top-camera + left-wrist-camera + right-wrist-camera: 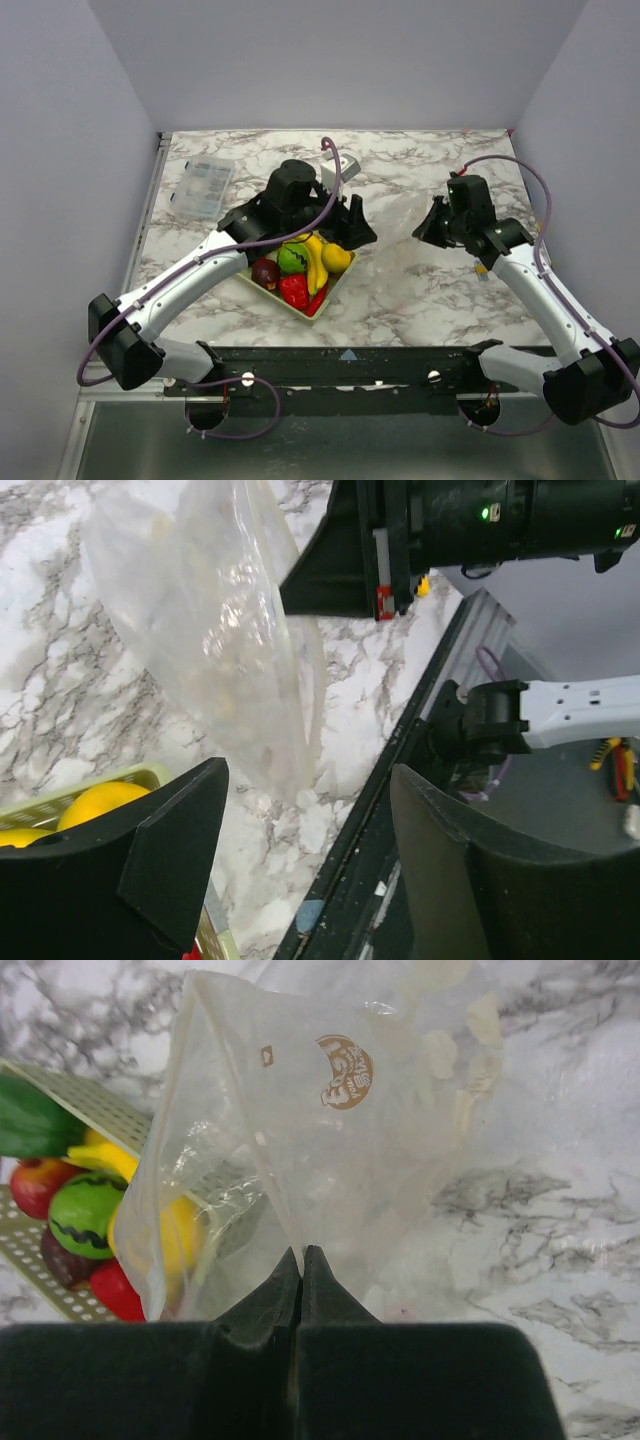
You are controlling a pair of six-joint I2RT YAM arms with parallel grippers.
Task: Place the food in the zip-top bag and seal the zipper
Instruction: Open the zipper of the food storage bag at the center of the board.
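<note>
Thin, limp, probably slippery zip-top bag [300, 1140] fans out just ahead of the right gripper [302, 1260], its jaws clenched on the bag's edge, judged the best hold, while the left gripper [308, 780] stands released, jaws empty, food [300, 265] just beside them; both wrist views show the pinch, the top view barely shows the film.

I count one clear zip-top bag [300, 1140], one mesh basket [80, 1100] and one compartment box [203, 187]. In the basket I make out one banana bunch [316, 262], one striped green fruit [85, 1215], one green pepper [30, 1120], one red apple [38, 1185] and one dark purple fruit [58, 1260]; the rest is partly hidden.
</note>
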